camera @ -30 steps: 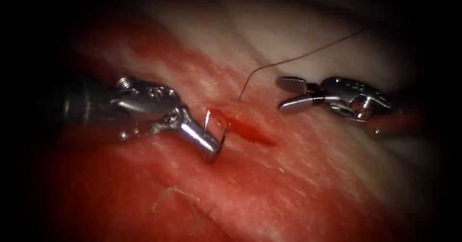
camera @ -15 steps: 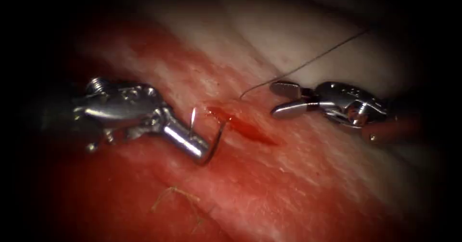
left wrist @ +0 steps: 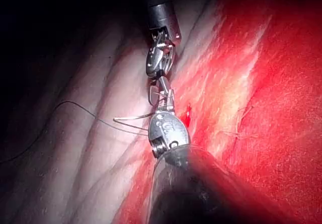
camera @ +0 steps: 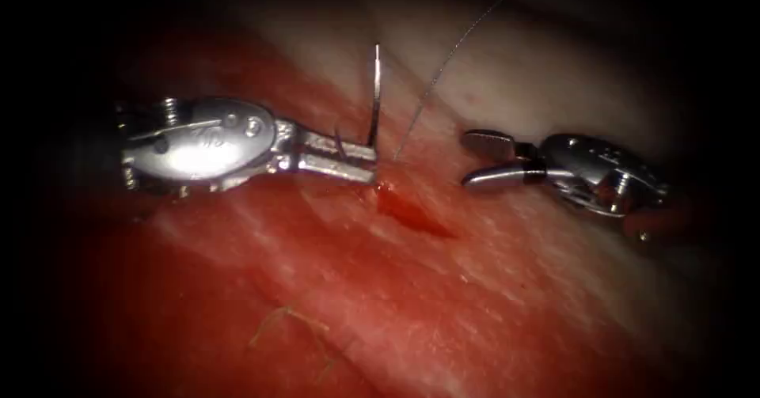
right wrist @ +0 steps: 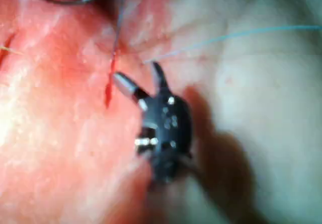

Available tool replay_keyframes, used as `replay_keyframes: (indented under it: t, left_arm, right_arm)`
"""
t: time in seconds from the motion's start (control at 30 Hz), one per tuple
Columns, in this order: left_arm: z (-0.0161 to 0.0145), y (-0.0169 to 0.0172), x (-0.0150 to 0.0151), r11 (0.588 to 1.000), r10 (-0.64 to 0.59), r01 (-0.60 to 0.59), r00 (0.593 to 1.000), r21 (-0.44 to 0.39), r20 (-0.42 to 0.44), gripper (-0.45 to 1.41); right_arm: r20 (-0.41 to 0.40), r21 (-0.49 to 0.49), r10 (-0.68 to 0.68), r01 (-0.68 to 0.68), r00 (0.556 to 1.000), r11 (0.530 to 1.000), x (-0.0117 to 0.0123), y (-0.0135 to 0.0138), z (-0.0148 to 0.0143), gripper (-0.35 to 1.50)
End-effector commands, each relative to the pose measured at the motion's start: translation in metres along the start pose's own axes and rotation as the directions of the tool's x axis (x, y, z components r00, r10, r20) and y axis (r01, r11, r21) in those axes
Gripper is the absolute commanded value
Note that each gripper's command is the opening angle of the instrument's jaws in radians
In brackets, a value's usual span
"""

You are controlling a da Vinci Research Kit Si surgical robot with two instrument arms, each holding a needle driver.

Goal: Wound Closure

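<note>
Gripping the needle [camera: 374, 97] near the lower end of its curve, the left tool [camera: 360, 159] lies just left of the cut [camera: 408, 212], its jaws clamped on the steel. The needle stands clear of the tissue [camera: 491, 303], its long free part rising upright above the jaw tips. The thread [camera: 443, 66] runs from a spot on the tissue just above the cut's upper end up and away to the right. The right tool [camera: 473, 159] sits on the right of the cut, its jaws spread apart and holding nothing, near the thread but not touching it. Red fluid [camera: 396, 206] pools in the cut.
</note>
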Motion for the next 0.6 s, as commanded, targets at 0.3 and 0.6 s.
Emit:
replay_keyframes:
  t: [0.3,0.6]
  left_arm:
    - [0.0017,-0.001,-0.0019,0.987,0.103,-0.104,0.995,0.124,0.015,-0.45]
    - [0.0036,-0.0002,-0.0058,0.949,0.235,-0.245,0.969,0.196,0.076,-0.45]
  right_arm:
    - [-0.032,-0.085,0.176,-0.178,0.984,0.98,0.0011,-0.002,0.0005,0.16]
    - [-0.023,-0.117,0.203,-0.205,0.979,0.972,0.0026,-0.0011,0.0003,0.51]
